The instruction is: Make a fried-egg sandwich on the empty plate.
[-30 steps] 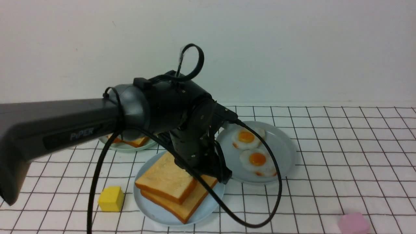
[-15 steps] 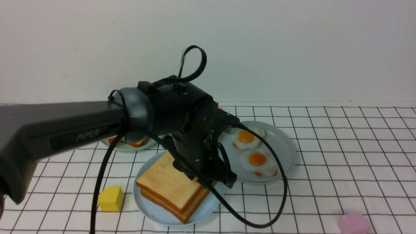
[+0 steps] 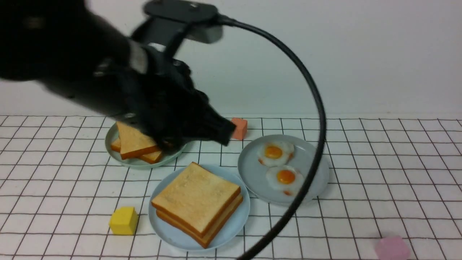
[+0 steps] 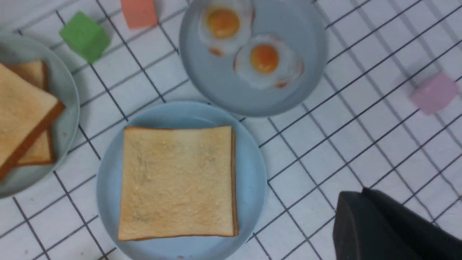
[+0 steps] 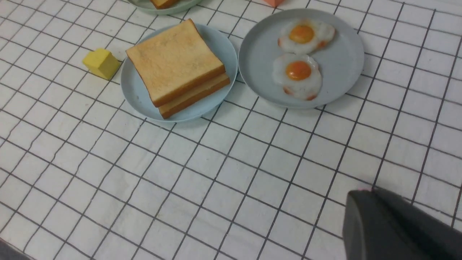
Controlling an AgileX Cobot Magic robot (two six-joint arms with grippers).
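Note:
Two golden toast slices lie stacked as the sandwich (image 3: 196,200) on the sky-blue plate (image 3: 231,231); whatever sits between them is hidden. In the left wrist view the top slice (image 4: 177,180) lies flat and square on that plate (image 4: 108,202). My left gripper (image 3: 225,134) hangs shut and empty, high above the table over the sandwich's near side, its jaws (image 4: 357,196) pressed together. The right gripper (image 5: 361,195) is shut and empty over the cloth near the front, well clear of the sandwich (image 5: 177,61).
A grey-blue plate (image 3: 314,180) right of the sandwich holds two fried eggs (image 3: 285,177). A pale green plate (image 3: 112,146) behind it carries two toast slices (image 3: 135,142). Yellow (image 3: 123,220), orange (image 3: 239,128), pink (image 3: 392,248) and green (image 4: 85,36) cubes lie around. The left arm's cable (image 3: 314,108) arcs over the egg plate.
The left arm has lifted off the sandwich and swung up and back to the left. The top slice, tilted a second ago, now lies flat. The left jaws opened, then shut again.

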